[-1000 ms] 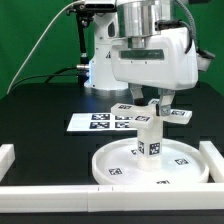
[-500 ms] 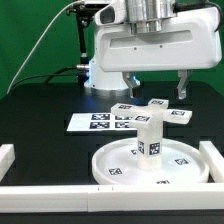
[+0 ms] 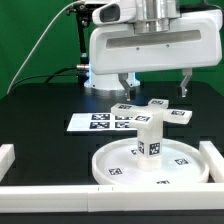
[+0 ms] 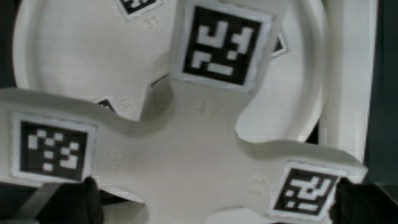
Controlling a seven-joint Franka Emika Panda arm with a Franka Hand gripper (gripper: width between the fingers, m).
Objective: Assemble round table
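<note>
We count 1 round disc (image 3: 152,165), 1 cylinder leg (image 3: 149,138), 1 cross-shaped foot piece (image 3: 152,112) w/ 4 arms. 1 marker board (image 3: 97,122); 3 border walls (image 3: 8,157) visible, poss. more off-frame. 1 gripper (image 3: 154,86) w/ 2 fingers (image 3: 123,82). Wrist cam: 3 tags seen on the foot's arms.

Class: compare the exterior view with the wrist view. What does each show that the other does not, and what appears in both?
Only the exterior view shows the whole gripper, open and raised clear above the parts, plus the cylinder leg standing upright on the round disc, the marker board and the white border walls. Only the wrist view looks straight down at the cross-shaped foot piece, showing its tags close up. Both views share the foot piece on top of the leg, with the disc underneath it.
</note>
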